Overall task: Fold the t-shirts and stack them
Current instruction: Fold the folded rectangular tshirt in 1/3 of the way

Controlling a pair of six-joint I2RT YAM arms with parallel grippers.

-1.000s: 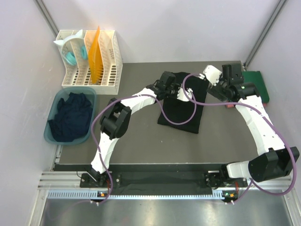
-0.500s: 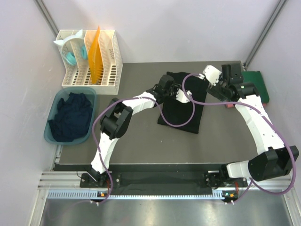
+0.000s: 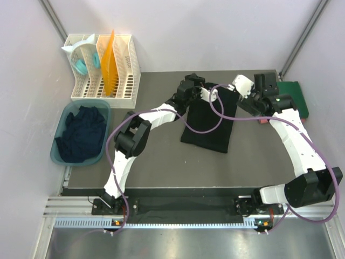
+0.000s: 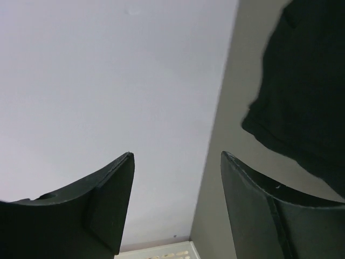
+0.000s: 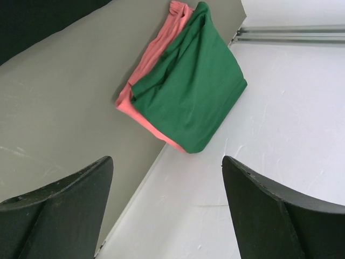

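Black t-shirt (image 3: 213, 139) flat, two stacked, green t-shirt (image 5: 194, 91) over pink t-shirt (image 5: 146, 62)

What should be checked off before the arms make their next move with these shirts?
1. Left jaws open with nothing between them: ok.
2. Right jaws open with nothing between them: ok.
3. Black shirt lying folded on the table: ok.
4. Purple cable clear of the black shirt: cannot tell. From above it loops across the shirt, but its height does not show.
5. Green shirt stacked on the pink shirt: ok. Stack fully on the table: not ok, it appears to overhang the edge at the corner.
6. All shirts folded: not ok. A dark shirt lies crumpled in the blue tub.
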